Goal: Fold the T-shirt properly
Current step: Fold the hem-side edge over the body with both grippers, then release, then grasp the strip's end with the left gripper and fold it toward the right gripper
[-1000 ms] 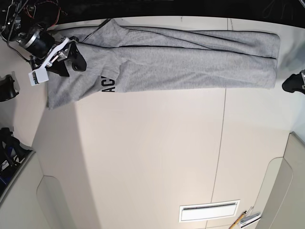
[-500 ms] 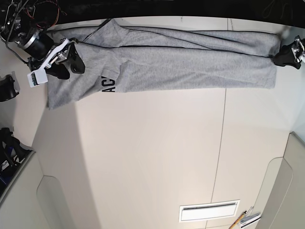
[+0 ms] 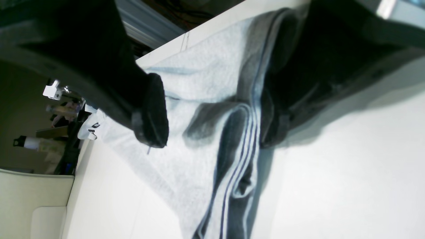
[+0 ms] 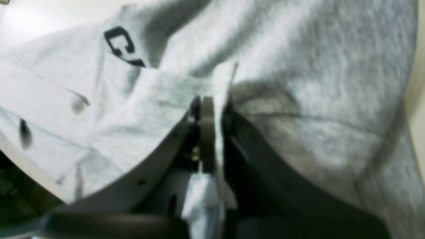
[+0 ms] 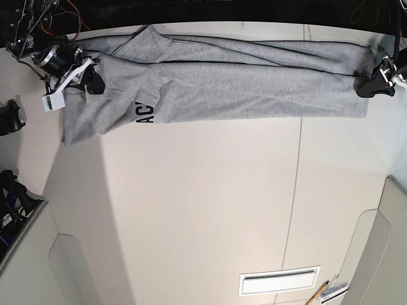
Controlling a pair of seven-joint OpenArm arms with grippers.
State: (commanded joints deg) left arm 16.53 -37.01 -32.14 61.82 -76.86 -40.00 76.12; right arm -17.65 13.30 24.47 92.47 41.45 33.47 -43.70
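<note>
The grey T-shirt lies folded into a long strip along the far edge of the table, with black letters showing near its left end. My right gripper is at that left end. In the right wrist view it is shut on a raised fold of the T-shirt, with the letters beyond. My left gripper is at the shirt's right end. In the left wrist view it is open, its fingers straddling the stitched hem.
A white slotted vent and some pencils lie near the front right. A black object sits at the left edge. The white table has a seam line running front to back.
My left gripper came in from the right edge and now sits over the shirt's right end. My right gripper shifted slightly up and left at the shirt's left end.
</note>
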